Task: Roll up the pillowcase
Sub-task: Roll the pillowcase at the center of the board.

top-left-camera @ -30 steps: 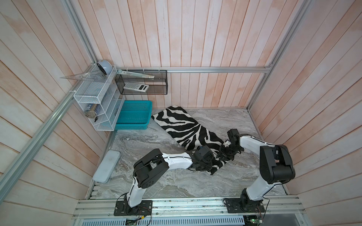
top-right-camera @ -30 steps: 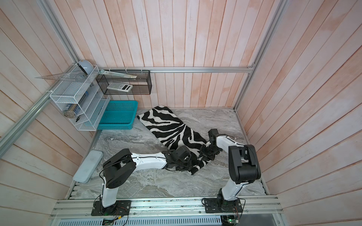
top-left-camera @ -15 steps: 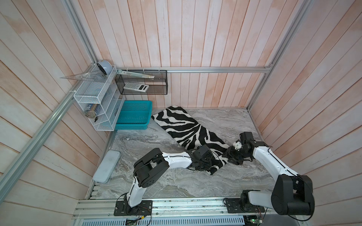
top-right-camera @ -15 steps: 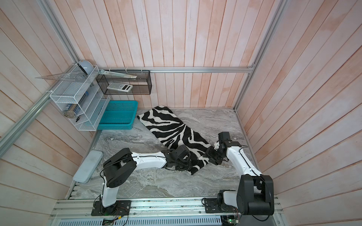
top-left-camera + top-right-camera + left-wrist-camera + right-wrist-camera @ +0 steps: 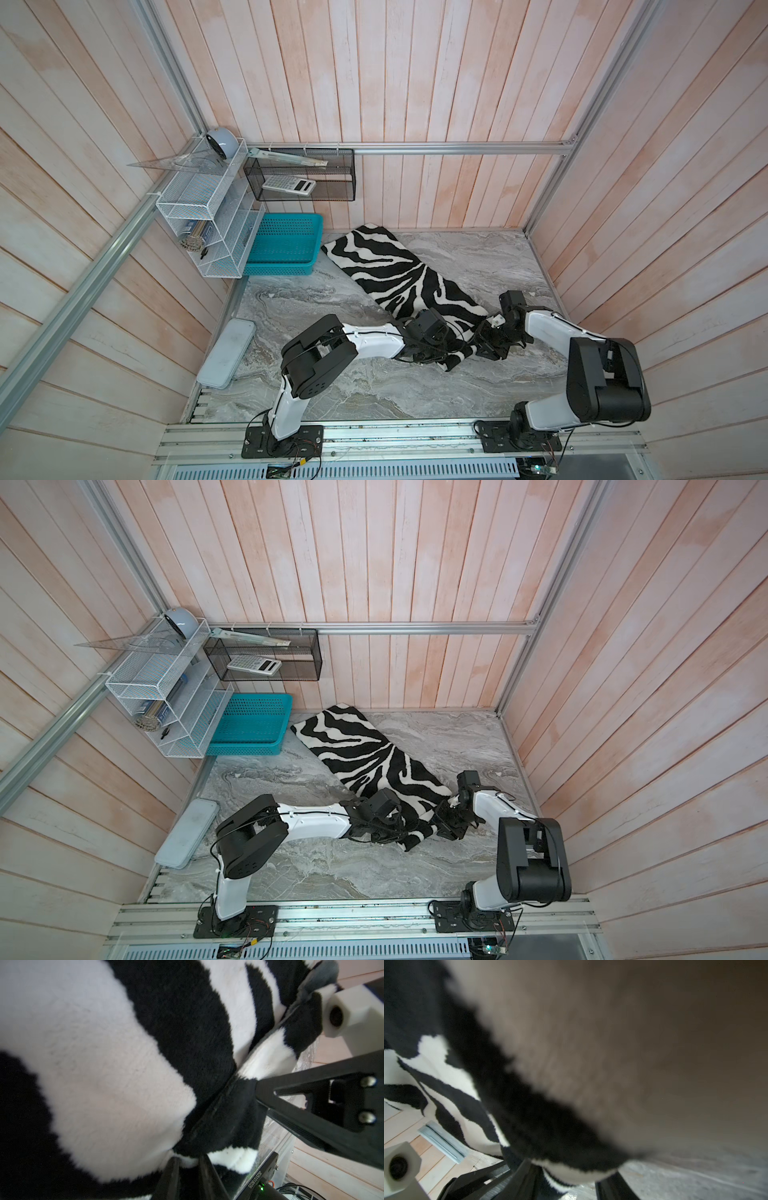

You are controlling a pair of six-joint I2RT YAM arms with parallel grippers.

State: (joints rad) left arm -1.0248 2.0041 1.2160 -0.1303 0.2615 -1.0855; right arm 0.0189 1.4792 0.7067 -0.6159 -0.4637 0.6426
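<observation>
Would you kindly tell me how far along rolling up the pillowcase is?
Done: only the near end of the pillowcase is bunched up. In hand: left gripper pinches that edge; right gripper straddles the corner beside it, grip unclear. Remaining: the rest lies flat towards the teal basket, unrolled.

Reads as thick, matt plush cloth with a fuzzy, deep pile across the pillowcase (image 5: 386,270), against smooth, faintly glossy grey marble-look stone in the worktop (image 5: 353,386). Shows perforated teal plastic with a slight sheen in the basket (image 5: 278,270), white-coated wire mesh in the rack (image 5: 187,195), fine black metal mesh in the box (image 5: 332,187) and brushed, satin aluminium in the rail (image 5: 457,148). Looks like pale, matt, whitewashed wood planking on the walls (image 5: 415,83).
</observation>
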